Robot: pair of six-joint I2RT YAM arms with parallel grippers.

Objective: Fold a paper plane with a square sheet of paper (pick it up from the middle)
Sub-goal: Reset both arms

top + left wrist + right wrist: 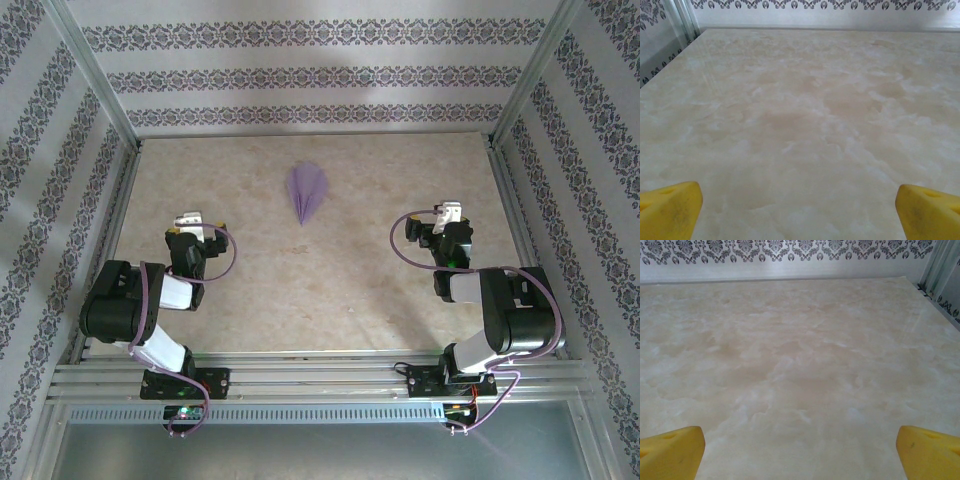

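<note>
While both arms are resting low near the front edge of the table (345,300), the left gripper (190,220) is standing with its jaws spread as wide as they go, holding nothing and touching nothing. In its wrist view the two yellow fingers (671,210) are showing at the bottom corners, with bare marbled tabletop between them. The right gripper (452,212) is standing the same way, jaws fully apart and empty, hovering over bare tabletop in its own wrist view.

The paper plane (306,192) is lying flat on the table, towards the far side and roughly midway between the two grippers, well apart from both. It is showing as a slim, pale lavender dart with a crease running lengthwise down its middle. Its long sharp tip is pointing back toward the arms and its broader part is lying toward the patterned back wall.
</note>
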